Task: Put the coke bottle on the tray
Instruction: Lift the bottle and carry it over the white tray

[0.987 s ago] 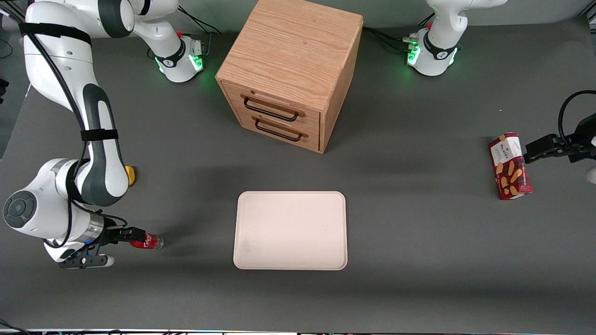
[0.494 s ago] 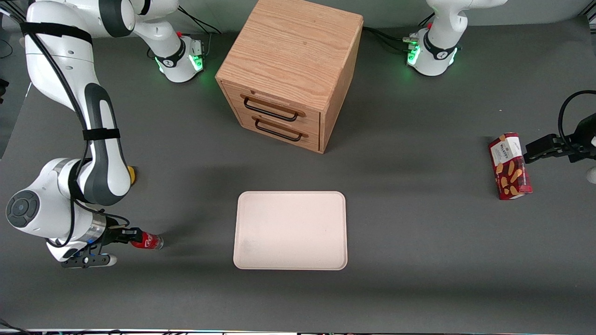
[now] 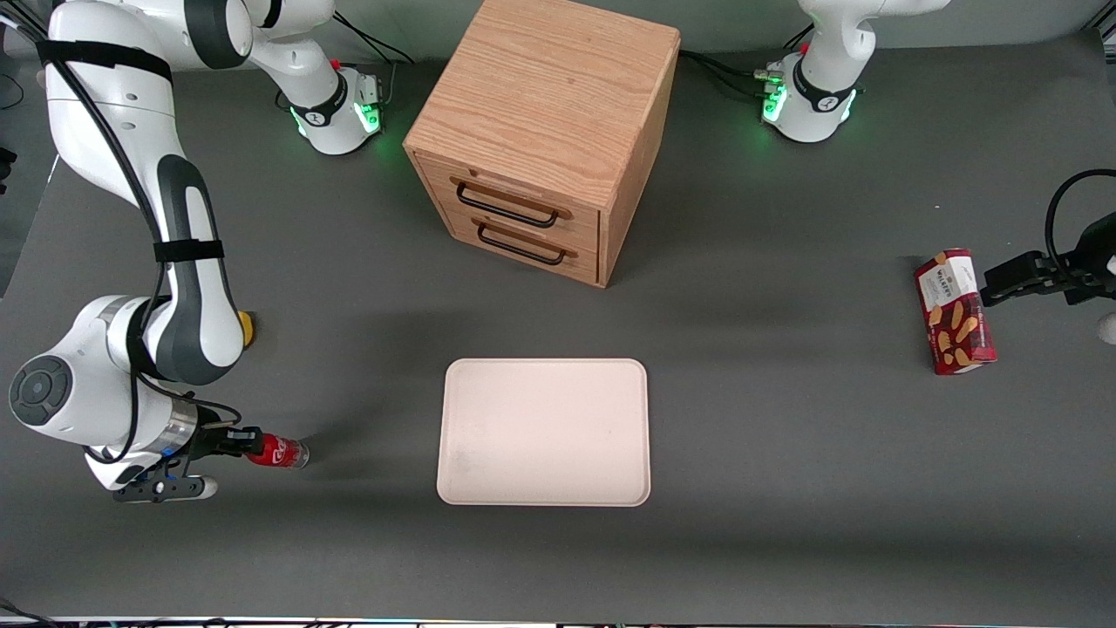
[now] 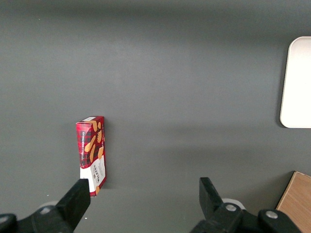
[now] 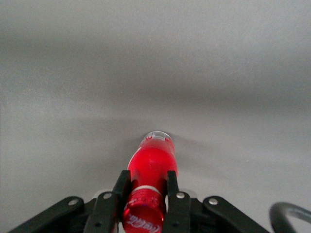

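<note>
1. The coke bottle (image 3: 277, 452) stands upright on the counter (image 3: 785, 453), toward the working arm's end, its clear base pointing down.
2. The claw (image 3: 248, 443) grips the coke bottle at its neck, a finger (image 5: 178, 200) pressed on each side just below the red cap.
3. The tray sits flat, well apart from the bottle.
4. A wooden drawer cabinet (image 3: 545, 131) stands farther from the camera than the tray.
5. A red biscuit box (image 3: 954, 311) lies toward the parked arm's end.
</note>
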Robot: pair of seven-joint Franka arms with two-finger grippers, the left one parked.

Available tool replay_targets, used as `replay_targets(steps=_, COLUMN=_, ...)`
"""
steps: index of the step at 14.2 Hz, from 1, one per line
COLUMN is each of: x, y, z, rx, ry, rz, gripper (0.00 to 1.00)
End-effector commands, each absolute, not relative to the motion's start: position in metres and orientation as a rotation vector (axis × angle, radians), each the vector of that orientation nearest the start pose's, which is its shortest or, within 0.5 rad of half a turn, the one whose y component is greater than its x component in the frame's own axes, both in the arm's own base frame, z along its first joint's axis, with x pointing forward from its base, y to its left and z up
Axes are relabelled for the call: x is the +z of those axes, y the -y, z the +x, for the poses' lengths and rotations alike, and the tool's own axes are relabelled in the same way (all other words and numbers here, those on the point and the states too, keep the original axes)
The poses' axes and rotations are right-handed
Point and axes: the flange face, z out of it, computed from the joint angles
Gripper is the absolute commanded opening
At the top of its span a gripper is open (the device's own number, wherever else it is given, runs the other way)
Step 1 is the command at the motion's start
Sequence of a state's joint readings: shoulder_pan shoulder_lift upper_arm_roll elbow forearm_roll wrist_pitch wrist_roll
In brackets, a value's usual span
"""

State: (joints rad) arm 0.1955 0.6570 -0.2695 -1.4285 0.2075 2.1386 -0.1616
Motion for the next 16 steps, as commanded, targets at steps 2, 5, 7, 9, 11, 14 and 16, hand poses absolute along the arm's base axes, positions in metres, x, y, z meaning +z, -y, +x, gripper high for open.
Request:
replay_targets(steps=2, x=0.419, y=-0.004, z=0.734, rx=-0.172, ry=0.138, rz=-3.141, gripper=0.0)
replay_targets(steps=5, x=0.491, y=-0.022, z=0.731, rx=-0.131, ry=0.174, rz=-3.13, gripper=0.0)
replay_targets(steps=7, x=0.526, y=-0.031, z=0.727, rx=-0.146, ry=0.195, rz=-3.126, gripper=0.0)
replay_targets(steps=9, x=0.55, y=-0.051, z=0.723, rx=-0.177, ry=0.21, rz=-3.124, gripper=0.0)
replay_targets(steps=11, x=0.563, y=-0.094, z=0.721, rx=-0.224, ry=0.242, rz=-3.143, gripper=0.0)
replay_targets(steps=14, x=0.551, y=-0.161, z=0.727, rx=-0.285, ry=0.064, rz=-3.081, gripper=0.0)
replay_targets(steps=16, x=0.533, y=-0.19, z=0.735, rx=-0.339, ry=0.096, rz=-3.063, gripper=0.0)
